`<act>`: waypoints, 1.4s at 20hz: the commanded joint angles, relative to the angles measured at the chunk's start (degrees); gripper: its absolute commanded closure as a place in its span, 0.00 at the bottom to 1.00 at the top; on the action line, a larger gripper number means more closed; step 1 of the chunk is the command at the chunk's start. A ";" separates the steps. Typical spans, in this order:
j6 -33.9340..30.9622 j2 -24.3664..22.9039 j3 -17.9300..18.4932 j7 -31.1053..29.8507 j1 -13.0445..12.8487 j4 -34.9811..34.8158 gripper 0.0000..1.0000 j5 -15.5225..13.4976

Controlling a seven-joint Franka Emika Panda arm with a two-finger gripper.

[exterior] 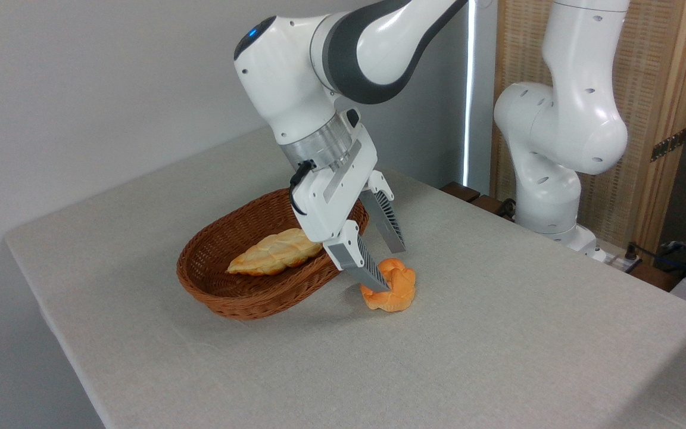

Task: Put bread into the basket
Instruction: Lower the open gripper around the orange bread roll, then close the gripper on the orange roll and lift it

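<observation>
Gripper (392,269) of our white Panda arm (343,65) reaches down at a slant over the table (498,357), its two ribbed fingers (364,265) spread apart. We see the near finger's tip in front of the bread (395,292), overlapping its left side, while the far finger's tip hangs just above and behind the bun; we cannot tell whether either one touches it. That knobbly orange bun lies on the pale cloth just right of the basket (248,298), outside it. Our brown wicker basket sits partly behind the gripper body and holds a paler braided loaf (274,252), lying lengthwise on its floor. At right, the arm's base (557,179) stands beyond the table's far edge, before a wooden screen (658,77).
</observation>
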 commanded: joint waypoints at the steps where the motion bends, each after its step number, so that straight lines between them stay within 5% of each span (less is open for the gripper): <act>1: 1.12 0.42 0.55 0.42 -0.52 -0.31 0.00 1.20; 17: 4.29 3.59 0.64 0.15 -0.52 -0.13 0.02 3.92; 22: 4.99 3.59 0.64 0.59 -0.52 -0.05 0.54 4.01; 28: 4.99 3.50 0.64 0.59 -0.52 0.31 0.56 3.92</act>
